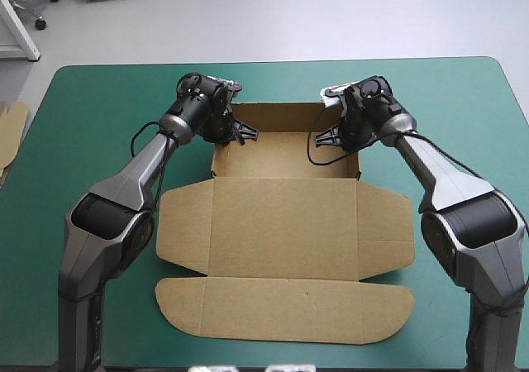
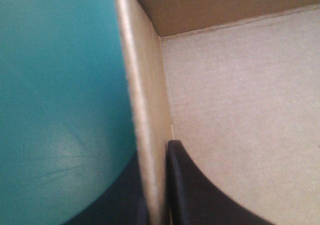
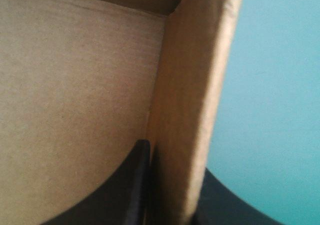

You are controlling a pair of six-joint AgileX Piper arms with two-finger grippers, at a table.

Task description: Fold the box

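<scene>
The brown box (image 1: 285, 215) lies mid-table as an open tray, walls raised at the far end and the lid (image 1: 285, 310) flat toward the near edge. My left gripper (image 1: 223, 131) straddles the tray's left wall (image 2: 145, 110): one black finger (image 2: 190, 190) inside, the other outside over the teal-green cover, shut on the board (image 2: 155, 152). My right gripper (image 1: 345, 134) straddles the right wall (image 3: 187, 100), with a finger (image 3: 125, 185) inside the tray and the jaws opening.
An edge of more brown board (image 1: 10, 132) shows at the table's left edge. The lid's side flaps (image 1: 384, 227) spread flat to both sides. Bare teal-green cover (image 1: 463, 124) surrounds the box.
</scene>
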